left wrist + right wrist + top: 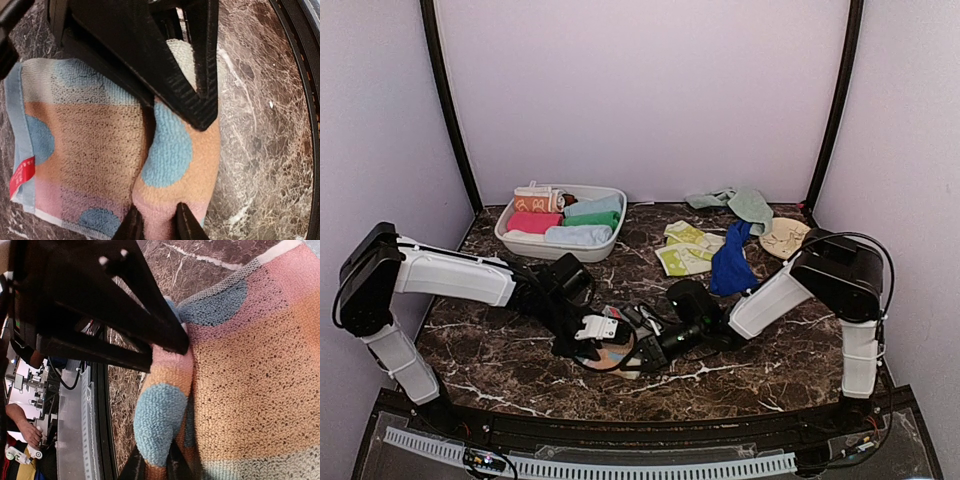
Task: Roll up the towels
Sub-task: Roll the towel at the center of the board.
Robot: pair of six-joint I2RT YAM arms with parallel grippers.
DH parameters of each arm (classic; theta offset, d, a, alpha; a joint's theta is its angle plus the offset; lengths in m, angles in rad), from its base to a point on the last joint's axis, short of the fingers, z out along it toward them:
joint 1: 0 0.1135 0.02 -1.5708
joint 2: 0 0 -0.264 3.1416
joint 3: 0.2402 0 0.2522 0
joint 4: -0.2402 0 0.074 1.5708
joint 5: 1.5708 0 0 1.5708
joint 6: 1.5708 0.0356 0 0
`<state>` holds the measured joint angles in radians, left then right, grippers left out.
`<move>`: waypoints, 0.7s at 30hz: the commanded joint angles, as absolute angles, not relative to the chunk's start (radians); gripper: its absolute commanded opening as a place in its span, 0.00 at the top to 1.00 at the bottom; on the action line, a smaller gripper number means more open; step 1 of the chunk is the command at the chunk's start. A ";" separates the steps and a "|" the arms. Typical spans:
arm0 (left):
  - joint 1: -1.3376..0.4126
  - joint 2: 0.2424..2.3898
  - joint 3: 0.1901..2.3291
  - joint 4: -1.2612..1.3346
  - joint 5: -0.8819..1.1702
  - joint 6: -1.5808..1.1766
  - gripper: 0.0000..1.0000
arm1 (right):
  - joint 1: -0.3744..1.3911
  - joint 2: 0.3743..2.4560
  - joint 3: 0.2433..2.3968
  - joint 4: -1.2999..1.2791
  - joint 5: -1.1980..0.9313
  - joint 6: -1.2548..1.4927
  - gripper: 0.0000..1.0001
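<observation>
A striped peach, pink and light-blue towel with blue spots (pixel 611 358) lies on the marble table near the front centre. One edge of it is turned into a short roll (pixel 175 150), and the rest lies flat (pixel 85 135). My left gripper (pixel 157 221) is shut on the pink end of the roll. My right gripper (pixel 153 462) is shut on the opposite end, over a blue spot (pixel 160 412). The two grippers face each other across the roll, the left gripper (pixel 597 333) and the right gripper (pixel 646 347) close together.
A white oval tub (pixel 504 233) at the back left holds several rolled towels. At the back right lie a mint towel (pixel 742 205), a yellow-green one (pixel 685 250), a dark blue one (pixel 730 262) and a round beige disc (pixel 784 238). The table's front edge (pixel 102 405) is close by.
</observation>
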<state>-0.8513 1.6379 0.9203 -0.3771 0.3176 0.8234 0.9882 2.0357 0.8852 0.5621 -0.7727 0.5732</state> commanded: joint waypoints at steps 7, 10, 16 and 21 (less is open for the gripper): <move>-0.825 1.808 1.063 -0.618 0.460 0.770 1.00 | 0.986 1.892 0.784 0.575 -0.576 0.478 0.61; -0.785 1.852 1.105 -0.701 0.538 0.761 1.00 | 0.997 1.800 0.719 0.577 -0.460 0.420 0.48; -0.714 1.943 1.183 -0.853 0.671 0.761 1.00 | 1.122 1.609 0.652 0.427 0.000 0.169 0.25; -0.706 1.993 1.225 -0.888 0.695 0.753 1.00 | 1.382 1.586 0.691 0.323 0.615 -0.118 0.00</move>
<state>-0.7040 1.9430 1.2133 -0.7418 0.6765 0.7692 1.2148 1.5856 0.6670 0.4183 0.0658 0.1528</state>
